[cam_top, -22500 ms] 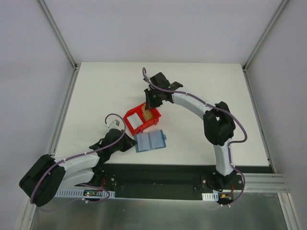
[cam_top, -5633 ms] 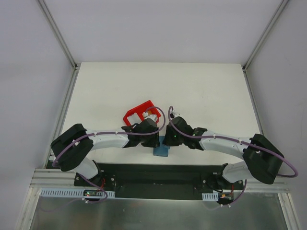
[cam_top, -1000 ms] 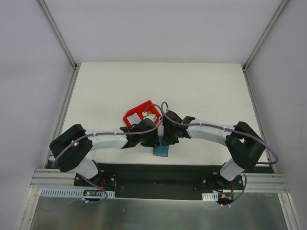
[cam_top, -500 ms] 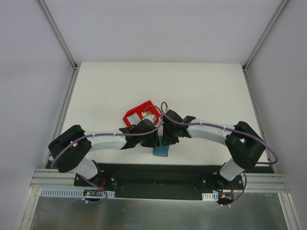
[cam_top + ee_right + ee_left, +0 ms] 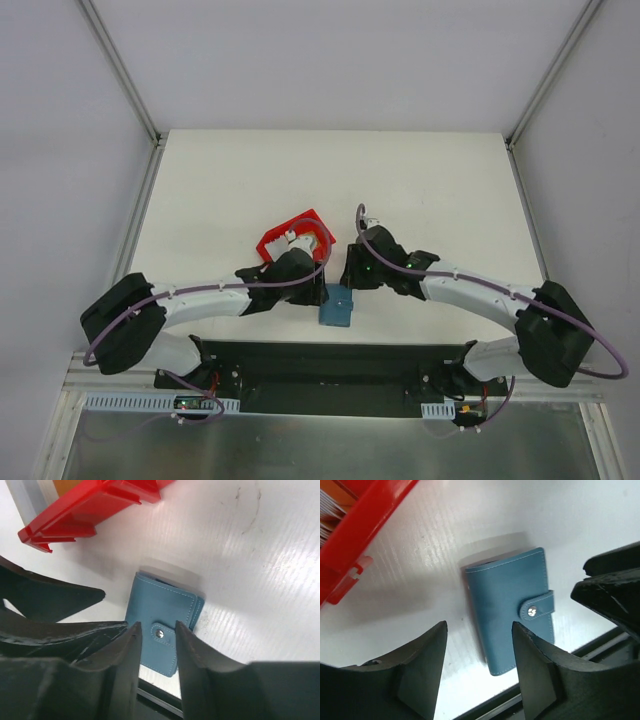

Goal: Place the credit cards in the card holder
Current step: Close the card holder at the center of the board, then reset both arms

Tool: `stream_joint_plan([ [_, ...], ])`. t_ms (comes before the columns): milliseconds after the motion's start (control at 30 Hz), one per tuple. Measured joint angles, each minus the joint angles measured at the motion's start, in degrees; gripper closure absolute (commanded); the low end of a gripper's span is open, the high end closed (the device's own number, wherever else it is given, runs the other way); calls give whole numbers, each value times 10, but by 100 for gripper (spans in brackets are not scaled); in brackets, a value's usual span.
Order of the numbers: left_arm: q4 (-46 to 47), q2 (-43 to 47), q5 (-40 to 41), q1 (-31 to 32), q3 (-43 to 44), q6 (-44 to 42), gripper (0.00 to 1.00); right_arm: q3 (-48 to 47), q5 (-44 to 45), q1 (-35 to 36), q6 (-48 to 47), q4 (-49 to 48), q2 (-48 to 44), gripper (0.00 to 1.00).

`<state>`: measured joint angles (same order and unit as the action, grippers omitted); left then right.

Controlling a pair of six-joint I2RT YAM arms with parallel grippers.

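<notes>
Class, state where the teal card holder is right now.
Top view: the card holder lies closed by the table's near edge, centre, just in front of the red bin.

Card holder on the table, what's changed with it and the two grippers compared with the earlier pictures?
The card holder, lying open twenty-odd seconds ago, is now folded shut and snapped. The left gripper and right gripper, bunched over it a second ago, are now opening just above it, leaving it lying free. The red bin stays just beyond it.
</notes>
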<state>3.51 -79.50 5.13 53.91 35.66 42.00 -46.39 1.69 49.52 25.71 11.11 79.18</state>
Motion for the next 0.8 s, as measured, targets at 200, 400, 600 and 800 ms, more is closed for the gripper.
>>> stream_joint_plan([
  [200,-11,88,12,0,-6,-28,6,59,34,-16,-9,-6,-84,31],
  [400,-54,198,46,-8,10,-76,1,93,92,-50,-17,21,-185,13],
  [600,-100,248,50,-106,31,-111,1,110,138,-98,-23,42,-249,6],
  [800,-121,313,53,-135,29,-120,1,133,162,-155,-30,72,-279,1],
])
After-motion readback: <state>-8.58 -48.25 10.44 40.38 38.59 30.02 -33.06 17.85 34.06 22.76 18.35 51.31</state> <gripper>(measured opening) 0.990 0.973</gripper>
